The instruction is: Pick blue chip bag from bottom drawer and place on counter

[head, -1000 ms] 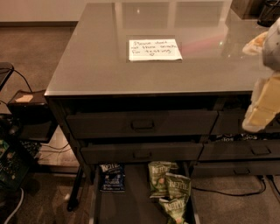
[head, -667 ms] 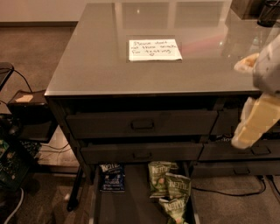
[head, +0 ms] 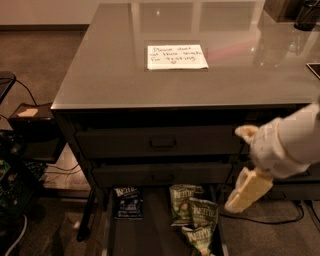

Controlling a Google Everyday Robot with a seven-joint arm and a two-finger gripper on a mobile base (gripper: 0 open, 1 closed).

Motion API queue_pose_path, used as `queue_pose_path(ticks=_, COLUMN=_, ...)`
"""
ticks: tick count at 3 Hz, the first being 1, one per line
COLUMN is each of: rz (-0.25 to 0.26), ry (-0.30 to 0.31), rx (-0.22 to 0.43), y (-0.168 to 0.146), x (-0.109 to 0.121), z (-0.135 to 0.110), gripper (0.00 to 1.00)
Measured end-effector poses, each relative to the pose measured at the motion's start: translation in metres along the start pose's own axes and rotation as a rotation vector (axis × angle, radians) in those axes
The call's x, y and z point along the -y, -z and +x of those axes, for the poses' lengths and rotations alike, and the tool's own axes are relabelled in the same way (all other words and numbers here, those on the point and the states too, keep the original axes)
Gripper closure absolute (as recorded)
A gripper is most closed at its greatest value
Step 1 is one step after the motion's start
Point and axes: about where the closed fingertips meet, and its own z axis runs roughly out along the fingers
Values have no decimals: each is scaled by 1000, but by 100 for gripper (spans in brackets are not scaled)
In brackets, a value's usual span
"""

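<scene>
The blue chip bag [head: 128, 201] lies flat at the back left of the open bottom drawer [head: 150, 236]. Three green Kettle bags [head: 194, 216] lie beside it in the drawer's middle and right. My gripper [head: 236, 169] hangs in front of the right side of the cabinet, above and to the right of the drawer. Its two cream fingers [head: 248, 190] are spread apart and hold nothing. It is well right of the blue bag. The grey counter [head: 110, 70] bears a white handwritten note [head: 176, 56].
Two closed upper drawers with recessed handles [head: 162, 142] sit above the open one. A dark box [head: 30, 120] and cables [head: 30, 90] are on the floor at the left. A dark object [head: 306, 14] stands at the counter's far right corner.
My gripper has moved left and down from the counter's right edge to the front of the cabinet. The bags have not moved.
</scene>
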Motion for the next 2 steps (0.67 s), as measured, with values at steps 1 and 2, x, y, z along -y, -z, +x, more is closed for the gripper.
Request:
queue_pose_path(ticks=1, rz=-83, ry=-92, rx=86, y=-79, x=-20, z=15, gripper=0)
queue_pose_path(ticks=2, rz=-143, ry=-141, rx=130, y=-122, x=-29, z=20, gripper=0)
